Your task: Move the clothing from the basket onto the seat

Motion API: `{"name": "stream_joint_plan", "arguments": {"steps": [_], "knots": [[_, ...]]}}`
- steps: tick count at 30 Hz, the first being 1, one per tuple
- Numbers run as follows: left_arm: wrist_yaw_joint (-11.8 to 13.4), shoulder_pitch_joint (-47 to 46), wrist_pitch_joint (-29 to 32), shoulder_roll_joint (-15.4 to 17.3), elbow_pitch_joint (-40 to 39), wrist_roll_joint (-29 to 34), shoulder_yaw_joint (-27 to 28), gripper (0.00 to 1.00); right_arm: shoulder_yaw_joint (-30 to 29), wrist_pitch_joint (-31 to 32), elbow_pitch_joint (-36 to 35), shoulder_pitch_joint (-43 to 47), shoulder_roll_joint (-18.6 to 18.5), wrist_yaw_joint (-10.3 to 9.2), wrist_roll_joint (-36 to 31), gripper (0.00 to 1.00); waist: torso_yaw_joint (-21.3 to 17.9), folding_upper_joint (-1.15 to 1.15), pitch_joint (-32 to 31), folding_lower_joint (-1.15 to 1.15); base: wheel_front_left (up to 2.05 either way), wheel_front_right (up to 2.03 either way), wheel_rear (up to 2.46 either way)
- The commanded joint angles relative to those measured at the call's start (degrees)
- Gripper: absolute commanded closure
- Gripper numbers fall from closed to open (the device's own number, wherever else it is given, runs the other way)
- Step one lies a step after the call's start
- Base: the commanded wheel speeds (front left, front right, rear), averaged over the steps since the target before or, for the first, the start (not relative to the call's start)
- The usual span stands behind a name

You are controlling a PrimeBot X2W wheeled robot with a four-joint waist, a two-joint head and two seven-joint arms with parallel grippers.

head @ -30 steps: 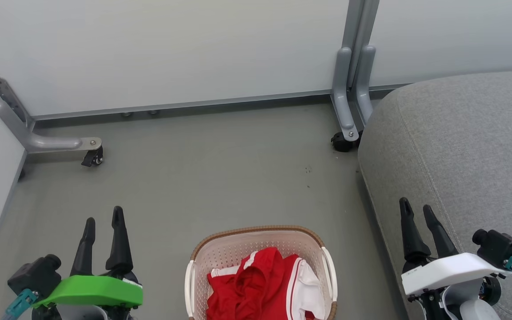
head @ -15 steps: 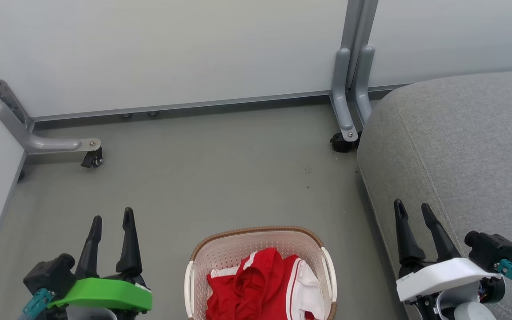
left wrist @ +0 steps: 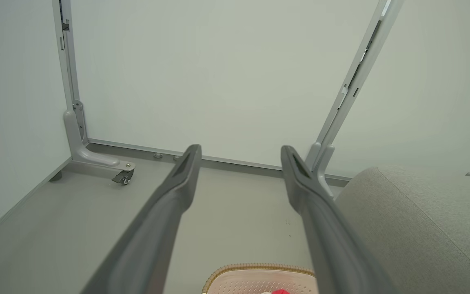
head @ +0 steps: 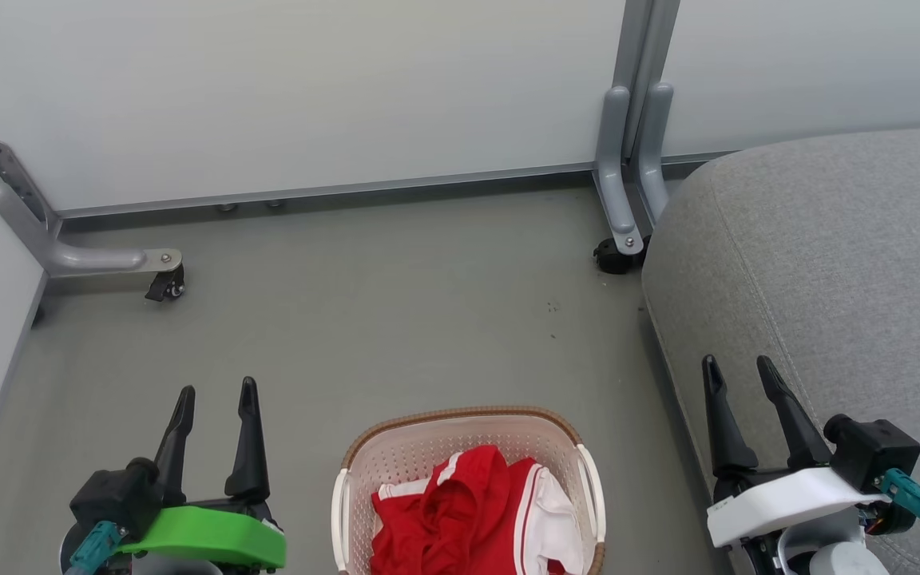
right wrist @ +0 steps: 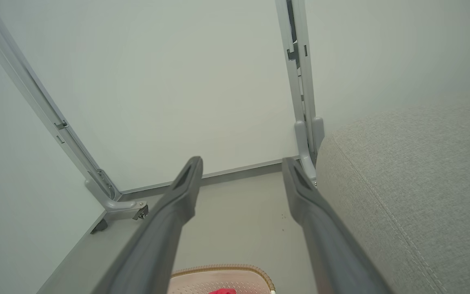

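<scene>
Red clothing (head: 468,519) with white trim lies bunched in the cream perforated basket (head: 460,427) with a brown rim, on the floor at the bottom middle of the head view. The light-grey seat (head: 835,255) fills the right side. My left gripper (head: 216,394) stands open to the left of the basket, nothing between its fingers. My right gripper (head: 738,366) stands open at the seat's front edge, right of the basket. In the left wrist view the basket rim (left wrist: 259,267) and the seat (left wrist: 418,212) show beyond the left gripper (left wrist: 241,151). The right wrist view shows the right gripper (right wrist: 241,163), the basket rim (right wrist: 222,269) and the seat (right wrist: 406,175).
White partition panels (head: 308,88) close off the back and left. Their grey metal feet with castors stand on the floor at back left (head: 164,281) and beside the seat's corner (head: 616,254). Grey floor (head: 396,319) stretches between the basket and the panels.
The left gripper has shifted right and slightly down, toward the basket. The right gripper has moved a little left. Both stay open; the clothing has not moved.
</scene>
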Motion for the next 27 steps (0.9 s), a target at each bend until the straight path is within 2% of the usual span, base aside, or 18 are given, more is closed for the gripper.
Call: {"name": "stream_joint_plan", "arguments": {"steps": [1, 27], "knots": [[-0.2, 0.3, -0.5, 0.4, -0.2, 1.5, -0.3, 0.0, 0.3, -0.6, -0.6, 0.7, -0.3, 0.03, -1.4, 0.0, 0.0, 0.0, 0.0, 0.0, 0.0, 0.0, 0.0], [-0.5, 0.6, -3.0, 0.5, 1.2, 11.5, -2.2, 0.0, 1.9, -3.0, -1.6, 1.8, -0.3, 0.03, -11.6, 0.0, -0.1, 0.0, -0.6, 0.0, 0.0, 0.0, 0.0]]}}
